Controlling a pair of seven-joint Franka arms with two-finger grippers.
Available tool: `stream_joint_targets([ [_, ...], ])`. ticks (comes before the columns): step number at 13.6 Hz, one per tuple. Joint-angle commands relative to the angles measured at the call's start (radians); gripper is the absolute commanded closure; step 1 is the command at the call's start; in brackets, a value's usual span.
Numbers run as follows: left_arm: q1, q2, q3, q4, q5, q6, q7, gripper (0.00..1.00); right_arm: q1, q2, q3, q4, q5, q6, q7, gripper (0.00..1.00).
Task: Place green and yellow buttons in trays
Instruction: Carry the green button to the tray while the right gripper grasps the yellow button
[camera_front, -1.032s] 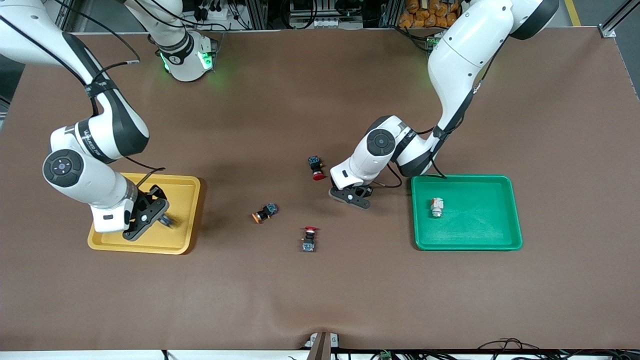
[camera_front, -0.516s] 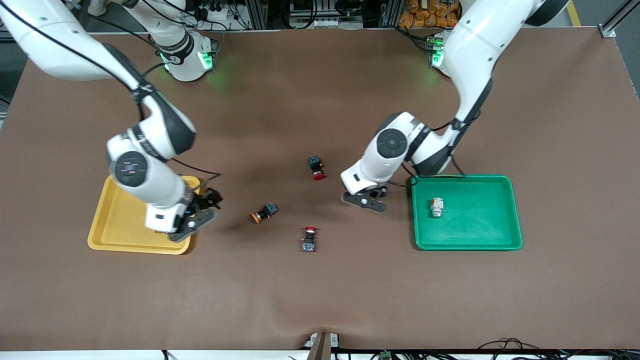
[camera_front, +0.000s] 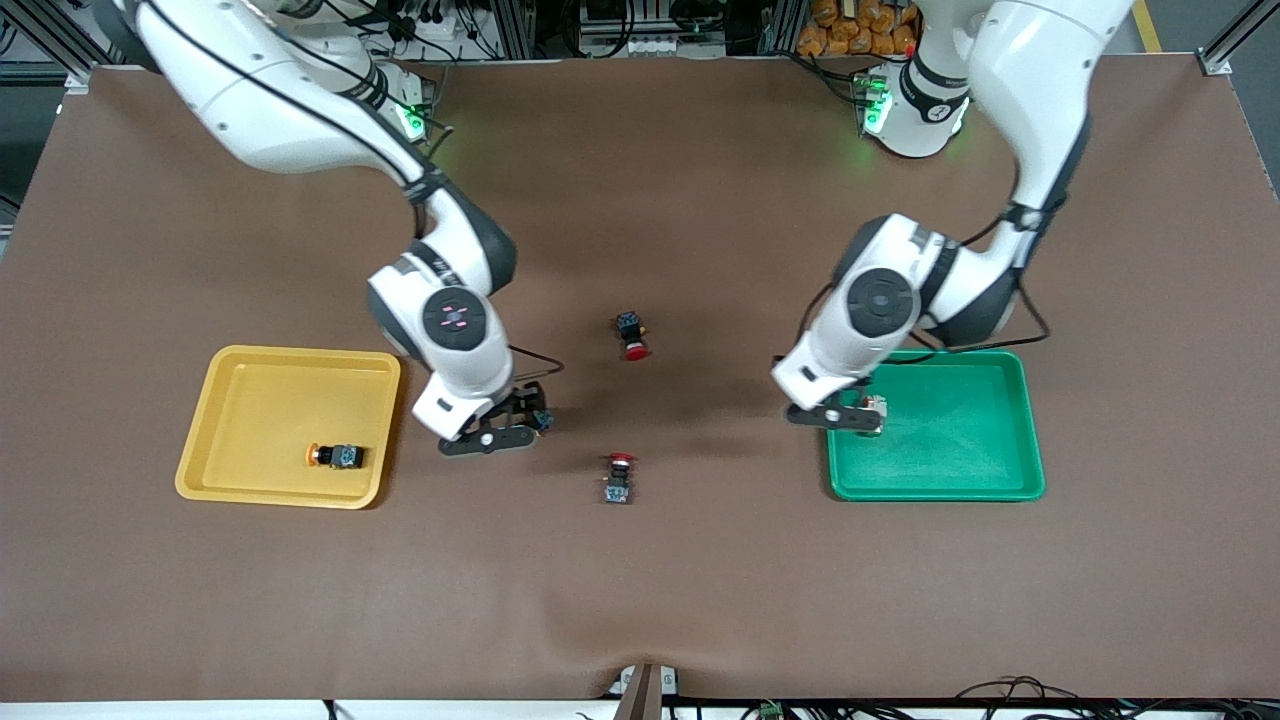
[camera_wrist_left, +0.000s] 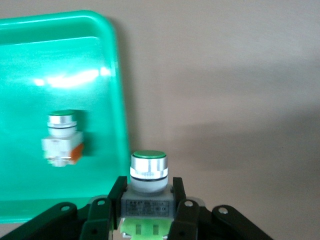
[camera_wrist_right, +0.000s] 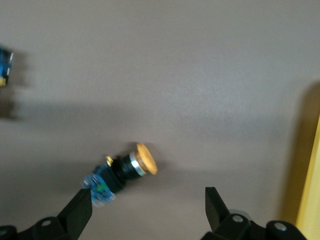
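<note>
My left gripper (camera_front: 835, 415) is shut on a green button (camera_wrist_left: 148, 175) with a whitish body and holds it over the rim of the green tray (camera_front: 960, 460) at the edge toward the right arm's end. A second green button (camera_front: 878, 405) lies in that tray and also shows in the left wrist view (camera_wrist_left: 61, 137). My right gripper (camera_front: 505, 428) is open, well above a yellow button (camera_wrist_right: 122, 172) that lies on its side on the table, close to one finger (camera_wrist_right: 80, 210). Another yellow button (camera_front: 335, 456) lies in the yellow tray (camera_front: 260, 390).
Two red-capped black switches lie mid-table: one (camera_front: 630, 335) farther from the front camera, one (camera_front: 618, 478) nearer. The yellow tray's rim (camera_wrist_right: 311, 190) shows at the edge of the right wrist view. The green tray's rim (camera_wrist_left: 117, 90) runs beside the held button.
My right gripper left a yellow button in the yellow tray and moved toward mid-table, over the other yellow button. My left gripper moved from mid-table to the green tray's edge.
</note>
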Motion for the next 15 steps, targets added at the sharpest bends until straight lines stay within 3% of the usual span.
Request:
stream_joint_targets([
  [1,0.074,-0.050,-0.011,-0.049,0.008,-0.007,0.031,1.00,0.011,0.050,-0.024,0.063,-0.006,-0.013,0.187,0.00],
  [6,0.206,-0.044,-0.011,-0.066,0.008,-0.007,0.241,0.98,-0.003,0.099,-0.024,0.063,0.030,-0.007,0.588,0.00],
  [8,0.235,-0.027,-0.009,-0.083,0.008,0.002,0.286,0.97,-0.003,0.104,-0.025,0.063,0.053,0.080,0.695,0.00],
  [12,0.358,0.031,-0.009,-0.082,0.017,0.039,0.460,0.95,0.017,0.156,-0.031,0.062,0.044,0.130,0.760,0.00],
  [15,0.381,0.070,-0.005,-0.079,0.020,0.083,0.510,0.95,0.017,0.164,-0.031,0.051,0.047,0.126,0.760,0.00],
])
